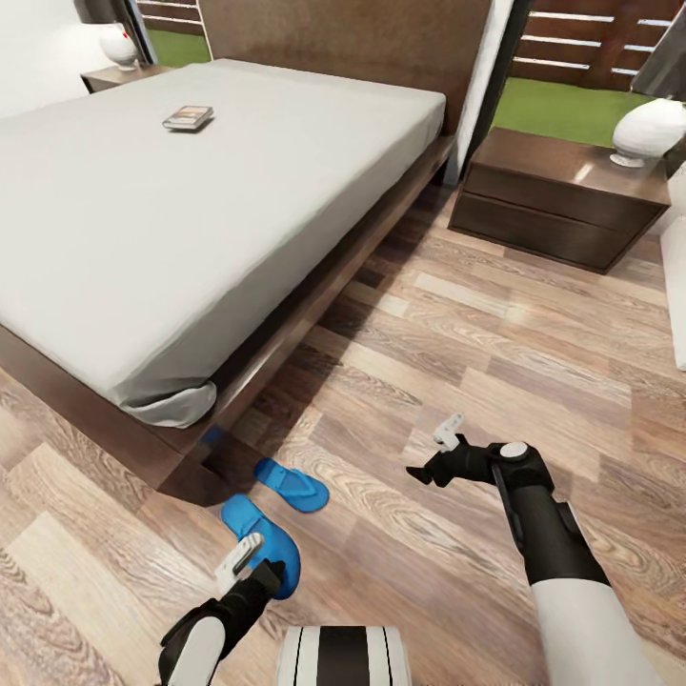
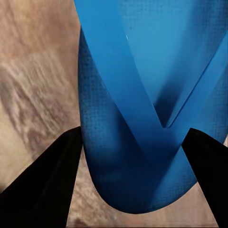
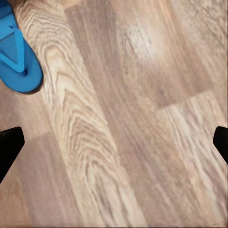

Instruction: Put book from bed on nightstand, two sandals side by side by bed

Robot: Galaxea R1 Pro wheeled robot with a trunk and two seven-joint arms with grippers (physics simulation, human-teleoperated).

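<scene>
Sandals first, by the look of it: the left gripper [image 1: 250,564] is closed on the near sandal [image 1: 264,539], fingers either side of its toe end, so setting it down beside the other seems next. Beyond it, just apart, lies the other sandal [image 1: 293,484] by the bed [image 1: 314,295] corner; the right gripper [image 1: 433,455] waits released over bare floor [image 1: 457,333], and the book [image 1: 188,117] sits far off on the mattress

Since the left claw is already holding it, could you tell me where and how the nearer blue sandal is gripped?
The nearer sandal is gripped across its rounded toe end, from above. It is held up off the floor, strap up, and in the left wrist view the left claw is already closed on it with a finger on each side of the sole where the strap's V meets it.
</scene>
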